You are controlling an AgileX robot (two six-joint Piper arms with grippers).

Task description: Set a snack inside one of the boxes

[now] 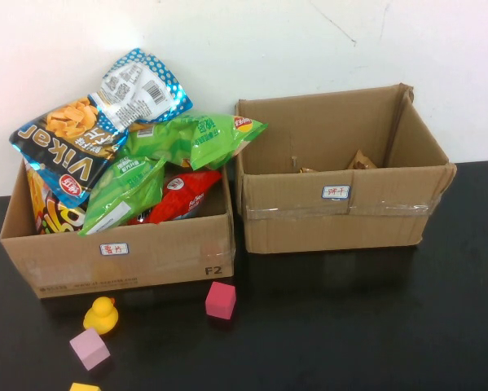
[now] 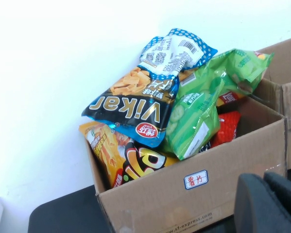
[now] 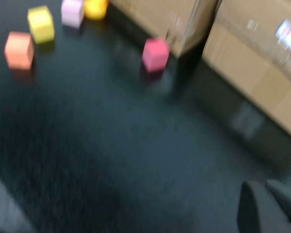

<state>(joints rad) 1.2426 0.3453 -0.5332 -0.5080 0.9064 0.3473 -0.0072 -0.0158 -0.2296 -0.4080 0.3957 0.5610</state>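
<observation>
Left gripper (image 2: 266,204), aperture indeterminable, is being held in front of the snack-heaped left box (image 2: 194,191); right gripper (image 3: 269,206), likewise indeterminable, is being held near the right box (image 3: 262,73).

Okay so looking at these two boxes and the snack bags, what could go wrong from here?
1. The left box is overfilled: the blue Vikar bag and a green bag poke above its rim, so pulling or adding one may tip others out.
2. The pink cube and yellow duck sit just in front of that box, where a low arm sweep might knock them.
3. The left gripper and the right gripper each show their fingertips only at the edge of a wrist view, so their clearance can't be judged.
</observation>
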